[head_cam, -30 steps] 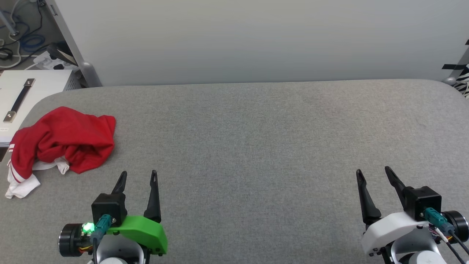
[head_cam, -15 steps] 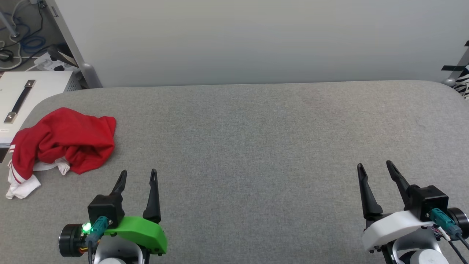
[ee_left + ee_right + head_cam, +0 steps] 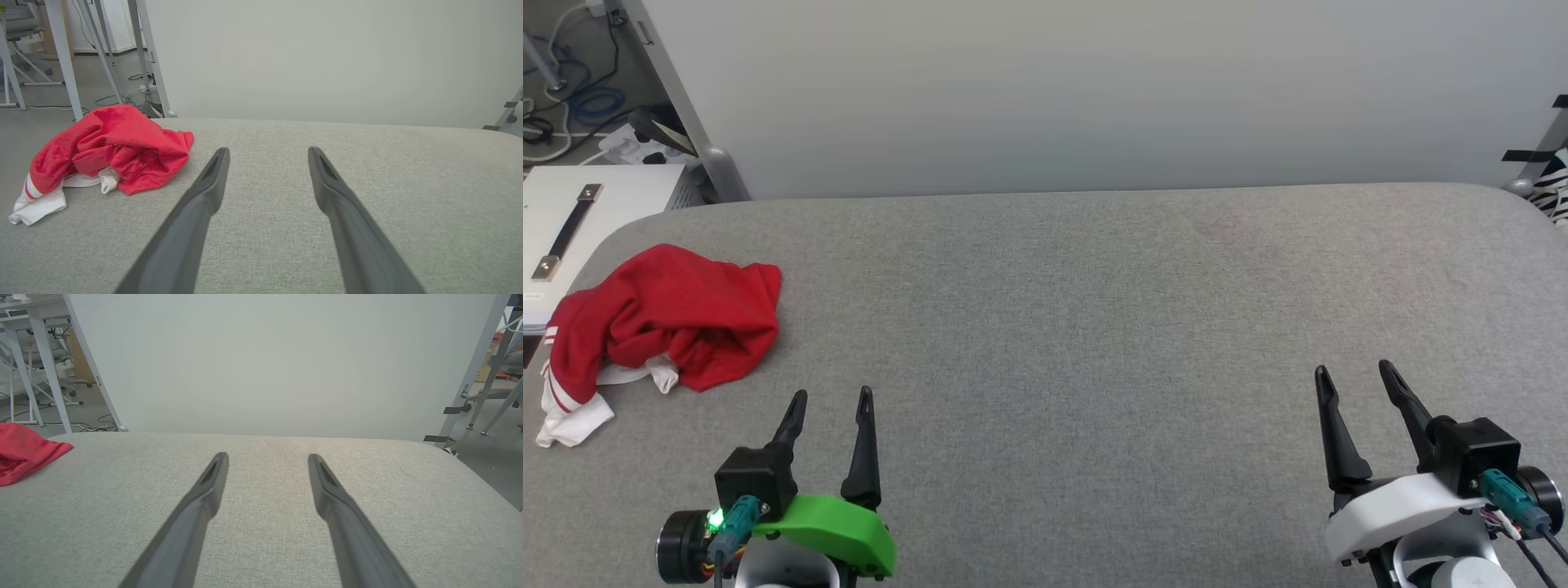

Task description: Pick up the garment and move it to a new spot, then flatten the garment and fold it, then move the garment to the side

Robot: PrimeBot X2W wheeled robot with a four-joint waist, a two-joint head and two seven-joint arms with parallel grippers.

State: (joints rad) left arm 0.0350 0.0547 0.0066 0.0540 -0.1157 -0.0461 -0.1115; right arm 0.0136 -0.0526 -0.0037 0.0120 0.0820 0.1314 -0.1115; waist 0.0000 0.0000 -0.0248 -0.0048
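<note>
The garment (image 3: 662,318) lies crumpled in a red heap at the far left of the grey padded table (image 3: 1094,327), a white sleeve with striped trim trailing off its lower left. Its number and lettering are hidden in the folds. My left gripper (image 3: 832,394) hovers open just right of and nearer than the heap, nothing between its fingers. The left wrist view has the garment (image 3: 110,151) up and left of the left gripper (image 3: 267,150). My right gripper (image 3: 1351,370) is open at the lower right, far from the cloth. The garment (image 3: 24,455) peeks in at the right wrist view's left edge, well left of the open right gripper (image 3: 267,456).
A white case with a black strap handle (image 3: 568,229) stands off the table's left end. A pale wall panel (image 3: 1094,90) runs behind the table's far edge. Cables and metal frame legs (image 3: 61,61) are on the floor at the left.
The head camera has tilted slightly, shifting the whole picture down. Both grippers stay open; the right one has drifted a little. The garment lies as before.
</note>
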